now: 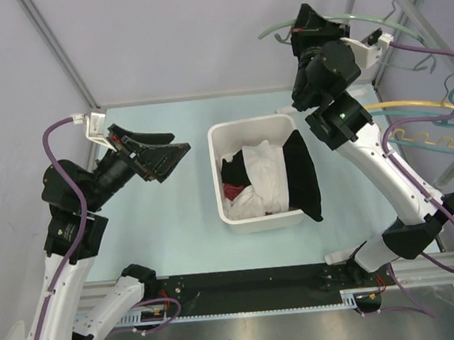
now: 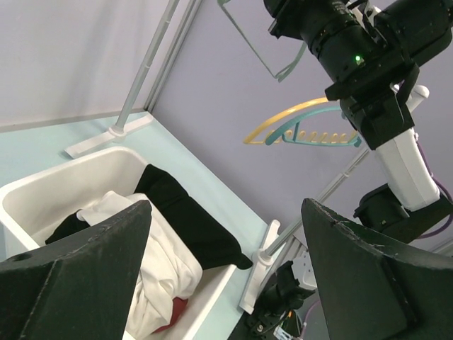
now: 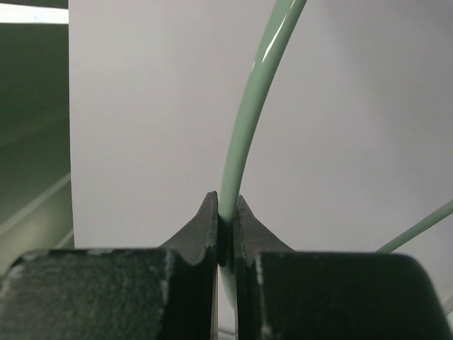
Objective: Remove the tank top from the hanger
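**Bare green hanger clamped high, black top down in the bin**

The tank top [image 1: 303, 175], a black garment, lies well below the right jaws and apart from them. It is draped over the wall of the white bin [image 1: 247, 123] on the right arm's side, one end hanging outside toward the surface [image 1: 176, 222]. White and red cloth lie bunched beside it inside the bin.

The hanger [image 1: 274, 29] is pale green, thin and bare. The right jaws are pressed together on its rod, which rises from between the tips and curves away overhead. The right arm [image 1: 378, 165] reaches steeply up and back, wrist raised toward the far corner.

The left arm [image 1: 71, 207] is bent at the elbow. Its jaws stand wide apart with nothing in them, above the surface and pointing across at the bin. To the right of and below the right jaws hang a yellow hanger [image 1: 412, 106] and a teal hanger [image 1: 440, 147].
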Robot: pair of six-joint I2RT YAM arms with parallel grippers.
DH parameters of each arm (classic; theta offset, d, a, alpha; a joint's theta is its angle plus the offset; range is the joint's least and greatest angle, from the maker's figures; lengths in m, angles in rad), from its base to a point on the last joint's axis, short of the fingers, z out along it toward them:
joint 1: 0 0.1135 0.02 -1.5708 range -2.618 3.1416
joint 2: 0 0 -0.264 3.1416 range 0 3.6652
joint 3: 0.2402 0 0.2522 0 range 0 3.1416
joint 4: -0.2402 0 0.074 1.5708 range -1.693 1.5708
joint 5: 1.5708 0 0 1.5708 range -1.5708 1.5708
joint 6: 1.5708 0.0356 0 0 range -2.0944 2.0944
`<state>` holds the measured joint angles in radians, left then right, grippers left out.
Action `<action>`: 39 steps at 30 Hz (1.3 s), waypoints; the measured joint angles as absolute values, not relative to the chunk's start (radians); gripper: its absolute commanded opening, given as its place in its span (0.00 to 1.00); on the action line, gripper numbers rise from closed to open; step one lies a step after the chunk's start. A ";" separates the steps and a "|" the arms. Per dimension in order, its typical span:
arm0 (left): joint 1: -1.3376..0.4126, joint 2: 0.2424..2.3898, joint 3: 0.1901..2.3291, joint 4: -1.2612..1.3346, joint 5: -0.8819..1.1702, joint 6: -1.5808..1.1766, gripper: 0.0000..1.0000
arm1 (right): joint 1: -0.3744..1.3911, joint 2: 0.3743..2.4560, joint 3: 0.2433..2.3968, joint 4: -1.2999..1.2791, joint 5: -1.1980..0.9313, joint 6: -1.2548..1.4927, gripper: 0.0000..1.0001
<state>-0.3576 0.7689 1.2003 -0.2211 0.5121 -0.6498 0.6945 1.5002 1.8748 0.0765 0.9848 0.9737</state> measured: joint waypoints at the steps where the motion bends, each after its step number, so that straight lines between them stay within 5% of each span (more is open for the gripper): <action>1: -0.358 0.767 1.200 -0.226 0.513 -0.650 0.92 | 0.686 1.502 1.884 0.072 0.995 0.979 0.00; 39: -0.358 0.767 1.229 -0.323 0.579 -0.620 0.92 | 0.486 1.450 1.834 -0.309 1.046 1.412 0.00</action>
<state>-0.3576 0.7670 1.2285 -0.3229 0.5793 -0.6201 0.4862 1.4502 1.8336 -0.3088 1.0462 1.4117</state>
